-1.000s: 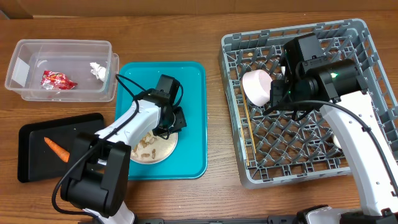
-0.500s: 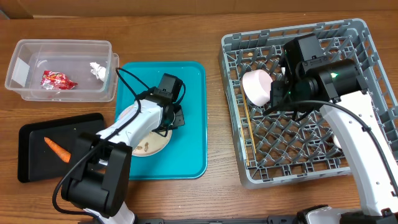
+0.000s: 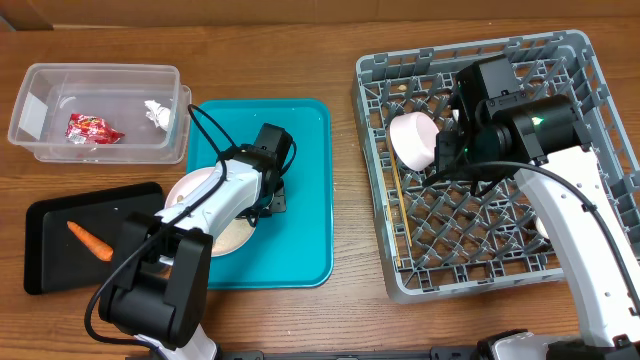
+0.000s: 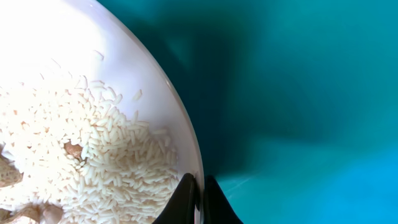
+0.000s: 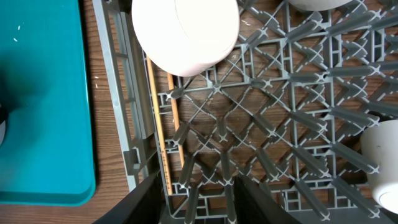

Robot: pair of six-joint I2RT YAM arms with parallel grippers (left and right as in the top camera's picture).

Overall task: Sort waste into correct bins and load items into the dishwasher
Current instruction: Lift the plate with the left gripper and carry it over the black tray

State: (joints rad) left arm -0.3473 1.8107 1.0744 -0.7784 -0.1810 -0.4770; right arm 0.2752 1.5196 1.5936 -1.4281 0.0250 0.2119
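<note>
My left gripper point(image 4: 202, 199) is shut on the rim of the round white plate point(image 4: 93, 93), one finger on each side of it. White rice point(image 4: 112, 162) and peanut shell bits lie on the plate. In the overhead view the plate point(image 3: 205, 205) overhangs the left edge of the teal tray point(image 3: 300, 180), with the left gripper point(image 3: 265, 195) at its right rim. My right gripper point(image 5: 194, 199) hangs open over the grey dish rack point(image 3: 570, 60) with nothing between its fingers. The rack holds a white bowl point(image 5: 185, 31) and two chopsticks point(image 5: 158, 124).
The clear tub point(image 3: 100, 68) at the back left holds a red wrapper point(image 3: 92, 128) and a white tissue point(image 3: 157, 112). A carrot point(image 3: 88, 240) lies in the black tray point(image 3: 60, 265). Another white bowl point(image 5: 382, 162) sits at the rack's right.
The left gripper has closed on the plate's rim and slid the plate to the left, toward the teal tray's left edge. The right arm has not moved.
</note>
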